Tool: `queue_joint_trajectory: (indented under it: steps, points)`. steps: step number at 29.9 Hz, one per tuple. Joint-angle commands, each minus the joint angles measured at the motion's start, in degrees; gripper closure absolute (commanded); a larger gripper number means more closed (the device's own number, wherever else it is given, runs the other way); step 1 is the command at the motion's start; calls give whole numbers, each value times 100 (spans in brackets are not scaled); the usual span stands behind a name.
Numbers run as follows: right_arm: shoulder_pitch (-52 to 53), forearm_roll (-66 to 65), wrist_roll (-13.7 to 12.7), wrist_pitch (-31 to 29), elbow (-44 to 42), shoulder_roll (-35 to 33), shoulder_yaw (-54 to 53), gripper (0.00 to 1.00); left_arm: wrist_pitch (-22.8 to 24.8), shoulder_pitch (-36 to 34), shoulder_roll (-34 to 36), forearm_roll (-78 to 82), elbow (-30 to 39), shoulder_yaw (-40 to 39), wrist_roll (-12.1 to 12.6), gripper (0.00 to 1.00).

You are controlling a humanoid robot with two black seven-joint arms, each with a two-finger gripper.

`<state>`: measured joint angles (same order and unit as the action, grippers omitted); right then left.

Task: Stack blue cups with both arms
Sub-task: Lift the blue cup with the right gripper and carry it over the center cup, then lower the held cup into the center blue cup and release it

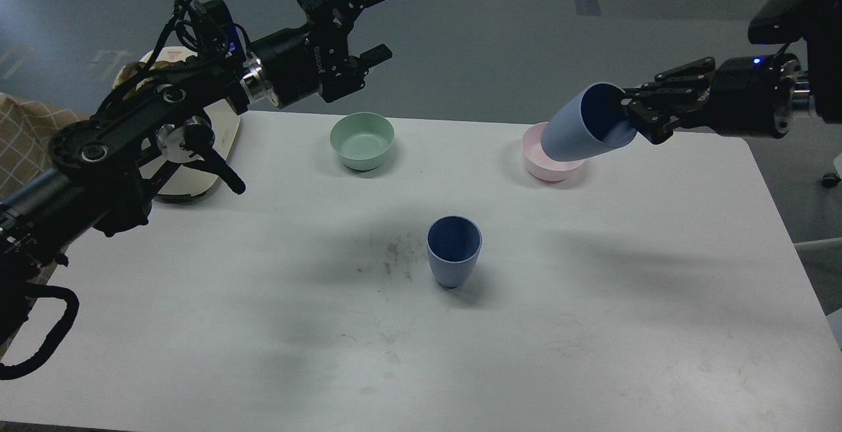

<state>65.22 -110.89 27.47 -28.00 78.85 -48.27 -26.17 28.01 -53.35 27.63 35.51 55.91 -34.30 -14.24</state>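
One blue cup (453, 250) stands upright at the middle of the white table (592, 327). My right gripper (633, 116) is shut on the rim of the second blue cup (579, 128) and holds it tilted in the air, base pointing left, in front of the pink bowl (546, 166). My left gripper (376, 21) is open and empty, high above the table's far edge, up and left of the mint-green bowl (362, 141).
A white board with round objects (191, 149) lies at the table's far left, partly behind my left arm. A dark smudge (391, 258) marks the table left of the standing cup. A checkered cloth (26, 136) is at the left edge.
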Motion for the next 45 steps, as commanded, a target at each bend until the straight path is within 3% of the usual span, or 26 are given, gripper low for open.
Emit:
queue_joint_trajectory:
  steps: [1, 15, 45]
  points:
    - [26, -38, 4, 0, 42, 282, 6, 100, -1, 9, 94, 0, -1, 2, 0, 3]
    - [1071, -47, 13, 0, 429, 1179, 1684, 100, -1, 70, 50, 26, -1, -7, 0, 3]
    - [984, -293, -14, 0, 95, 1821, 1791, 97, -1, 149, 111, 9, 16, -103, -9, 3]
